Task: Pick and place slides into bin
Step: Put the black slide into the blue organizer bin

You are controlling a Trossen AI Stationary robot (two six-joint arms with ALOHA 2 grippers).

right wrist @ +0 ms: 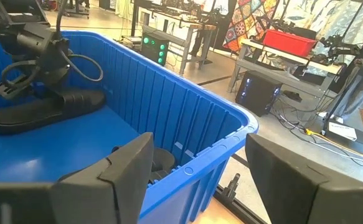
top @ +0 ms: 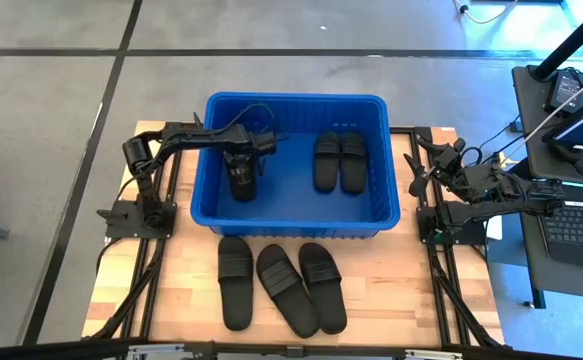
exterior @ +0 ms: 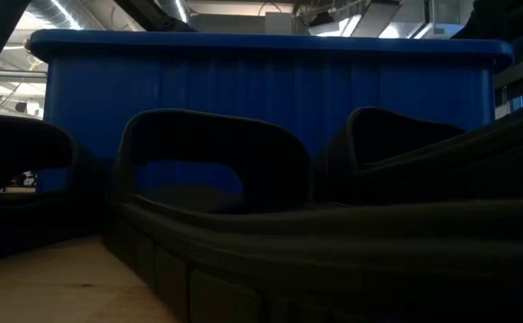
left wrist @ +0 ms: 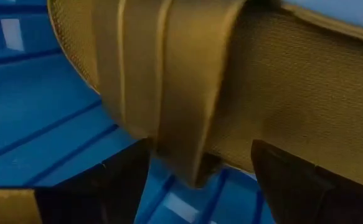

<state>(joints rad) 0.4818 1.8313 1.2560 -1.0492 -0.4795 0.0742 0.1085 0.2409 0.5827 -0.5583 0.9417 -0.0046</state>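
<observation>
The blue bin (top: 296, 97) stands at the table's far middle. My left gripper (top: 241, 165) reaches down into the bin's left half, open, over a black slide (right wrist: 50, 106) that lies on the bin floor. Its fingers (left wrist: 116, 186) stand on either side of the slide's strap (left wrist: 169, 93). Two more slides (top: 328, 160) (top: 353, 160) lie side by side in the bin's right half. Three slides (top: 235, 283) (top: 285, 288) (top: 323, 285) lie on the table in front of the bin. My right gripper (top: 414, 172) waits open and empty just right of the bin. My left gripper comes at the slide from above, pointing down, with the strap's edge (left wrist: 193, 171) in the gap between its open fingers. I cannot tell whether either finger touches the strap. The slide rests on the bin floor.
The bin's tall ribbed wall (exterior: 270, 81) rises behind the three slides on the table (exterior: 207, 170). Bare wood lies left and right of them (top: 171, 290). A desk with a laptop (top: 581, 225) stands beyond the table's right edge.
</observation>
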